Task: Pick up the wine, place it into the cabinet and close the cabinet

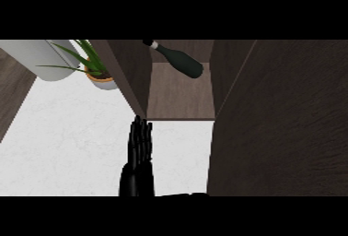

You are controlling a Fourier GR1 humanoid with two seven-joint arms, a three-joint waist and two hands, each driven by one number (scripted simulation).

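Observation:
The dark green wine bottle (181,60) lies tilted inside the open cabinet (180,97), at the back of its wooden shelf, neck pointing up-left. No hand touches it. My left hand (140,152) stands edge-on over the white counter, fingers straight and pointing up at the lower corner of the cabinet's left side wall; its fingertips are at or just below that corner. A black sliver (185,195) at the lower edge beside the right door may be my right hand; too little of it shows.
The cabinet's right door (279,120) swings far out toward me and fills the right side. A potted green plant (97,69) and a pale cylinder (41,57) stand at the back left on the white marble counter (68,147).

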